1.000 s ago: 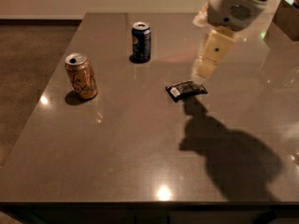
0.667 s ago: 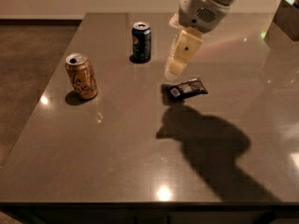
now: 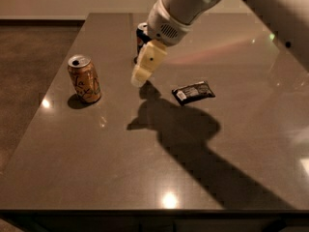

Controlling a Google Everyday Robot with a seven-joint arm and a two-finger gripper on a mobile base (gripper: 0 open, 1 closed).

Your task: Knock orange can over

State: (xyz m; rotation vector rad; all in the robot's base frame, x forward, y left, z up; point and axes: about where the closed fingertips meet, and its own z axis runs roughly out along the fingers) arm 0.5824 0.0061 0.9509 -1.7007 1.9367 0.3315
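The orange can (image 3: 84,79) stands upright on the left part of the dark table (image 3: 145,153); it is golden-orange with dark scribbly lettering and a silver top. My gripper (image 3: 140,77) hangs from the white arm coming in from the upper right, its cream fingers pointing down-left. It is low over the table, to the right of the orange can, with a gap between them. The dark blue soda can (image 3: 141,36) stands behind the gripper and is mostly hidden by it.
A small black snack packet (image 3: 193,92) lies flat on the table to the right of the gripper. The arm's shadow falls across the table's middle. The table's left edge runs close behind the orange can, with brown floor beyond.
The arm has swung left across the table, passing over the black packet, and the gripper is now lower and much closer to the orange can. The cans and packet have not moved.
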